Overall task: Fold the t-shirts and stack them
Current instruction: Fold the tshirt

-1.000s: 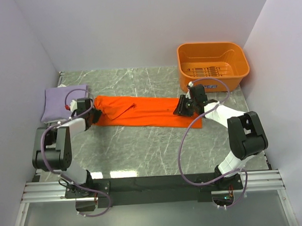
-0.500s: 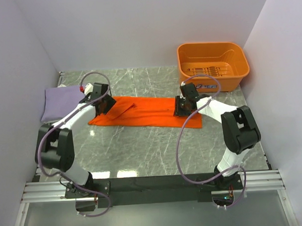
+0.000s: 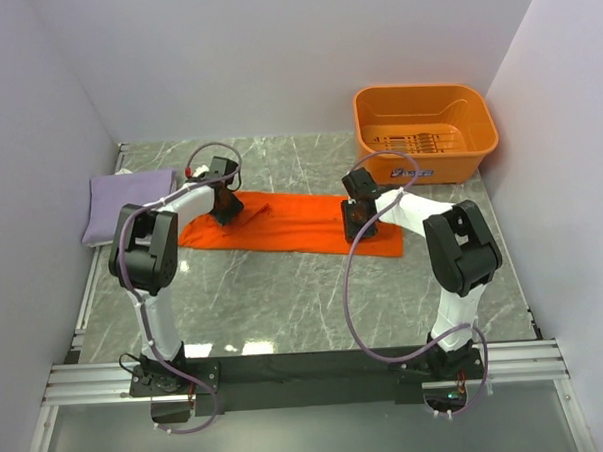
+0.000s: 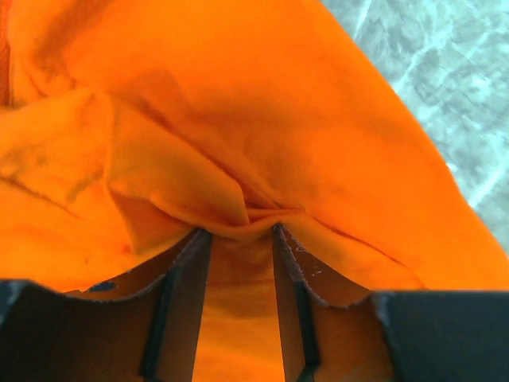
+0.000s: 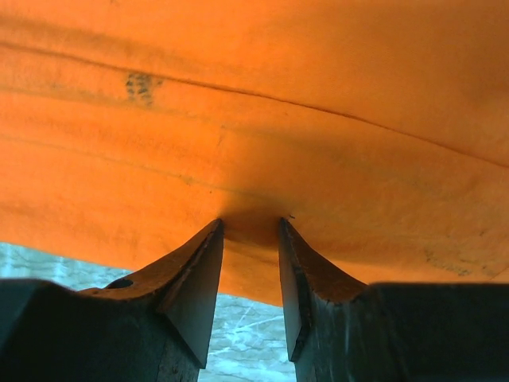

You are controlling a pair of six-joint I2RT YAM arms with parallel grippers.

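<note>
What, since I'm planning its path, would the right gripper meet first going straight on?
The orange shirt: the right gripper is right at it, holding nothing, and cloth fills the view straight ahead. What lies behind the cloth cannot be told.

Pale lavender walls (image 3: 274, 57) enclose a grey marbled tabletop (image 3: 285, 297).

The grey marbled bench (image 3: 285, 297) carries an orange shirt (image 3: 291, 221) spread as a long strip across its middle, a folded purple shirt (image 3: 125, 204) at its left edge, and a basket (image 3: 423, 88) in the far right corner.
</note>
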